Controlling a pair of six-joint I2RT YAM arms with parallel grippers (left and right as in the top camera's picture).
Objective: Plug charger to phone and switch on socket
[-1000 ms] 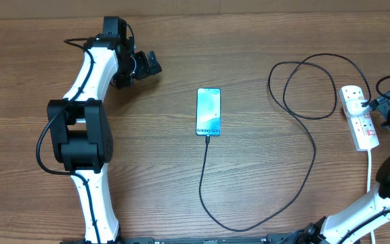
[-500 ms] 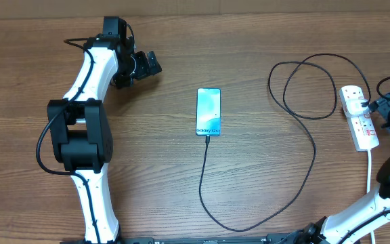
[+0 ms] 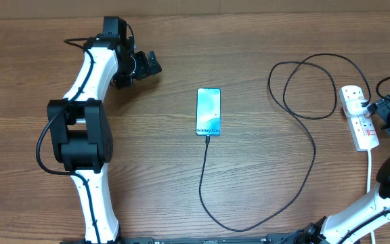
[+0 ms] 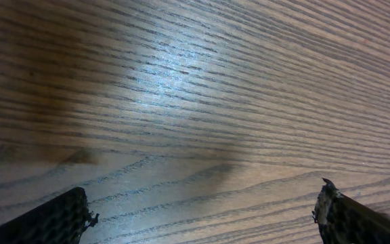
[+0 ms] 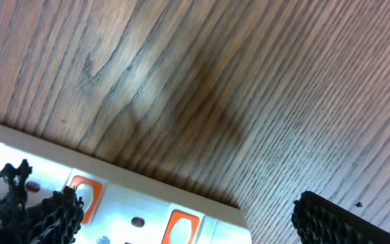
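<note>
1. Wooden tabletop (image 3: 181, 41) is carrying the phone (image 3: 208, 112) mid-frame, with the charger (image 3: 315, 146) touching its lower end.
2. The socket (image 3: 359, 116) is lying at the right edge.
3. The left claw (image 4: 205, 210) at upper left and the right claw (image 5: 188, 210) by the socket are both gaping wide, gripping nothing.

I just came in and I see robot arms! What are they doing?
Nothing is held right now. The cable meets the phone at its bottom edge and runs over to the socket. The right pincer is open by the red switches. The left pincer is open over the table.
</note>
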